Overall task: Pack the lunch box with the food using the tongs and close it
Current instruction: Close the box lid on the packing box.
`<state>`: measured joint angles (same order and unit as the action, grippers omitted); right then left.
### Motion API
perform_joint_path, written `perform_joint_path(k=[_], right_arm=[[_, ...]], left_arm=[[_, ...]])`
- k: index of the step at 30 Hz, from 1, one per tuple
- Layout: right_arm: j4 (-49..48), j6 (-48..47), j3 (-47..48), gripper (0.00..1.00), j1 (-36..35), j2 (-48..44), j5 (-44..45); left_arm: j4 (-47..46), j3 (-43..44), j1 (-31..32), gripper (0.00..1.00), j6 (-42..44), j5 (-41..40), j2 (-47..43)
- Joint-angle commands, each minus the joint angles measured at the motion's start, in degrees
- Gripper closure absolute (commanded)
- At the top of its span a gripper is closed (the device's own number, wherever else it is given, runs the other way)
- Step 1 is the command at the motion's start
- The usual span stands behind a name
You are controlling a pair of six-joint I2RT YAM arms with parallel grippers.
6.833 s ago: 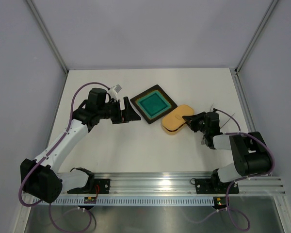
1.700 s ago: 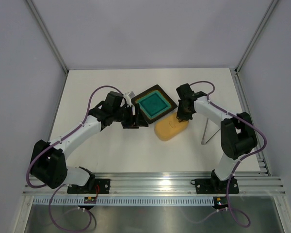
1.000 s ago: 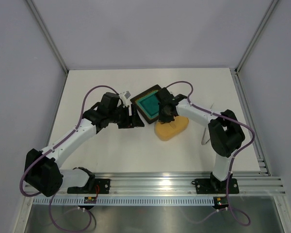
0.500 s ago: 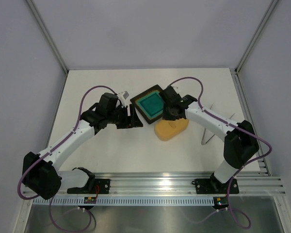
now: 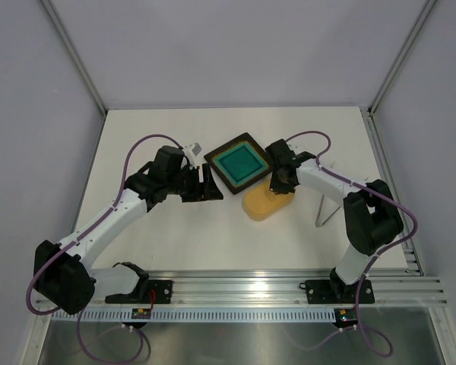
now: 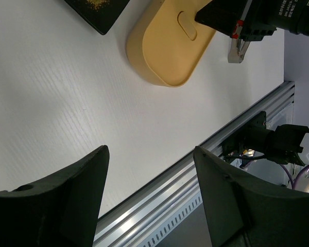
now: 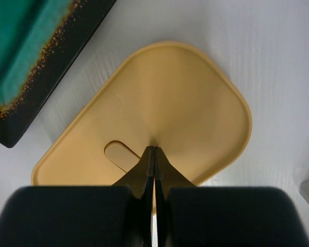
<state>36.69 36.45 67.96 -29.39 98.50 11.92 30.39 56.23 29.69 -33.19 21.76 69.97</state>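
We see right gripper (image 7: 153, 153) shut, empty, over lunch box (image 7: 195, 103) centre; left gripper (image 6: 149, 164) open, farther left.

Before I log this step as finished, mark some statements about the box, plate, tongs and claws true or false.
The yellow-orange oval plastic lunch box has its lid on: true.
The right claw is wide open: false, shut, tips on the lid.
The left claw holds the thin silver metal tongs: false, it is open and empty; tongs lie on the table.
The square dark-rimmed teal plate holds no food: true.
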Motion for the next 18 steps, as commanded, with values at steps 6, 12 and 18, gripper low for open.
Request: perform_joint_path(k=[6,12,18], right_arm=[[-1.01,0.82,0.32,1.0,0.82,-3.75,1.95],[-0.73,-0.76,0.68,1.0,3.81,-3.67,2.06],[-3.81,-0.5,-2.39,1.0,3.99,3.8,-0.58]], left_arm=[[-1.04,0.64,0.1,0.3,1.02,-0.4,-1.51],[-1.21,0.64,0.01,0.3,1.11,-0.14,-1.33],[-1.39,0.29,0.1,0.3,1.02,-0.14,-1.24]])
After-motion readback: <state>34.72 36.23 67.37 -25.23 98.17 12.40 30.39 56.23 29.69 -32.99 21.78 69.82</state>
